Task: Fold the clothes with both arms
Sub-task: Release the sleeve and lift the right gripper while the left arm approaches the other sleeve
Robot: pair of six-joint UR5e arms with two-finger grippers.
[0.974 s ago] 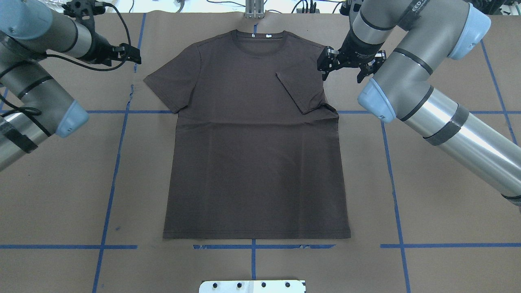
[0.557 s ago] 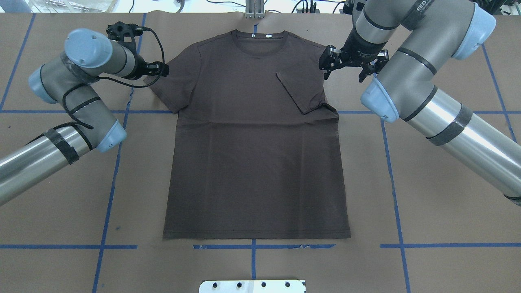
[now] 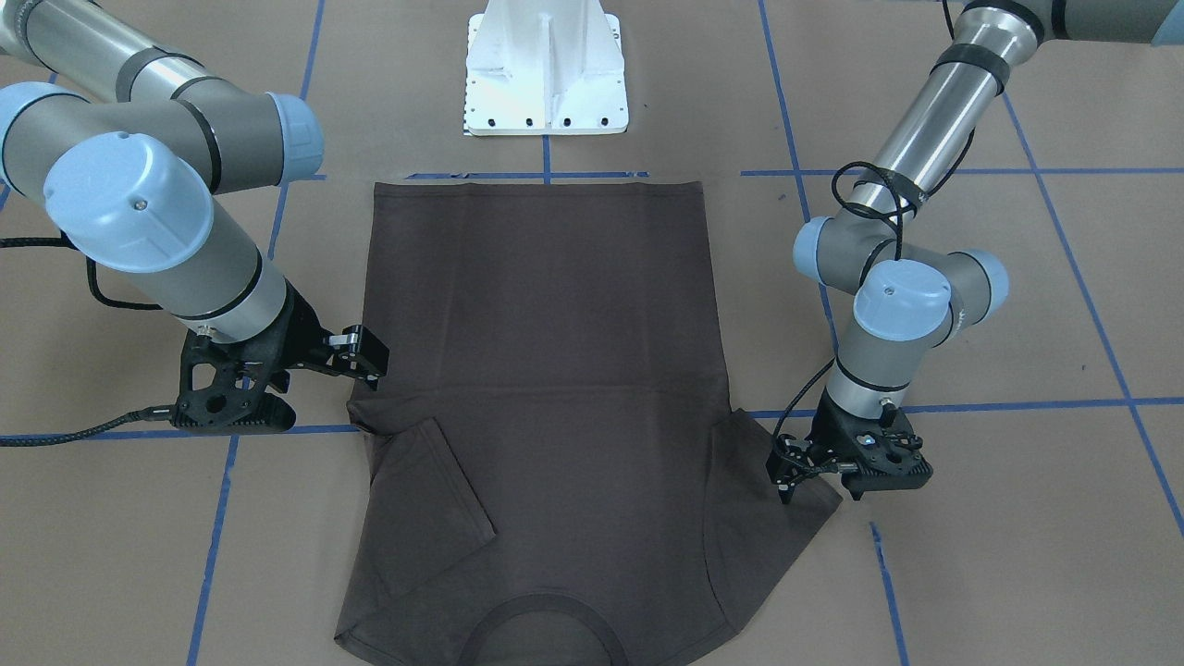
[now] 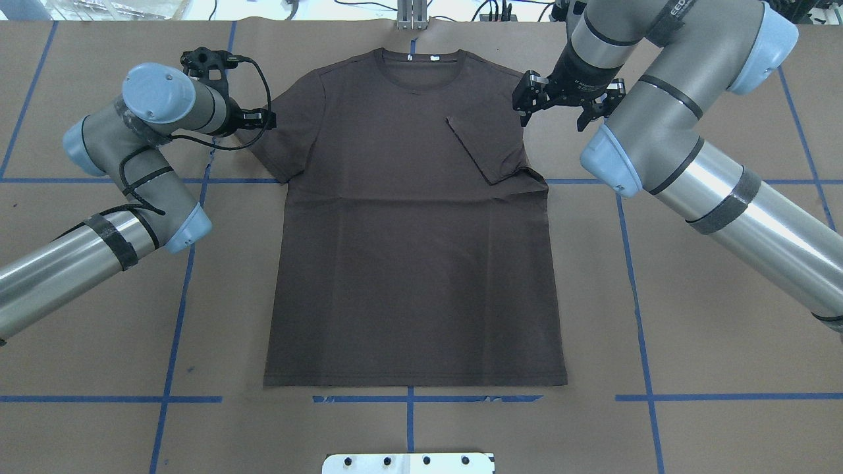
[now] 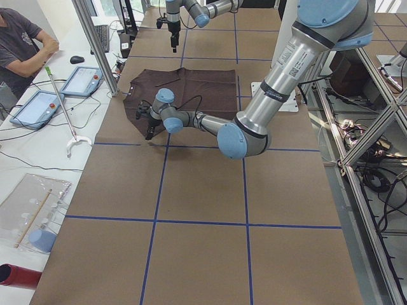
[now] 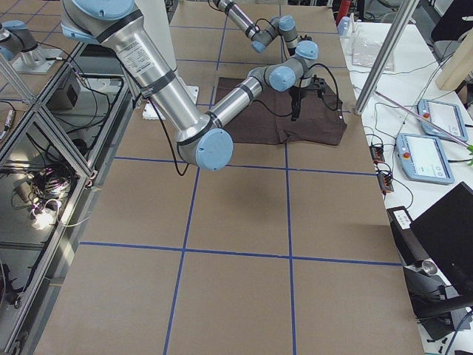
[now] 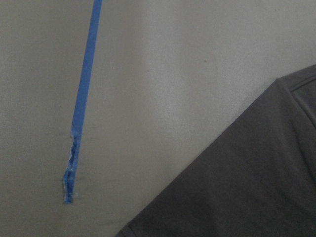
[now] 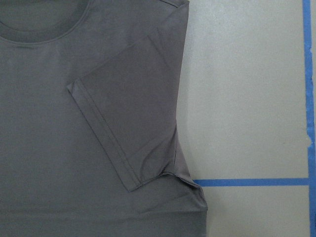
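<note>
Here it is: a dark brown-grey short-sleeved T-shirt is lying flat in the middle of the brown paper-covered table. Its ribbed round collar is being kept farthest from the robot and its hem nearest. The sleeve on the robot's right is already lying folded inward across the chest. The sleeve on the robot's left is lying spread outward, not yet folded, so that fold is being judged the step in hand.

The black two-finger left tool is being held right at the outer edge of the spread sleeve. Its fingers are parted widely, as far as the front view shows, and nothing is being gripped. Whether cloth is being touched cannot be told. The black right tool is being held just beside the right shoulder seam, its fingers seemingly apart and empty.

Now the hazards:
- **Shallow close:** the hem could be missed or only one layer caught, and the sleeve would drop halfway.
- **Deep press:** the brown paper could be pinched along with the cloth.
- **Drag instead of lift:** the whole shirt could be pulled askew from the blue tape lines.
- **Right tool so near:** the finished fold, a little puckered at the armpit, could be brushed open.
</note>
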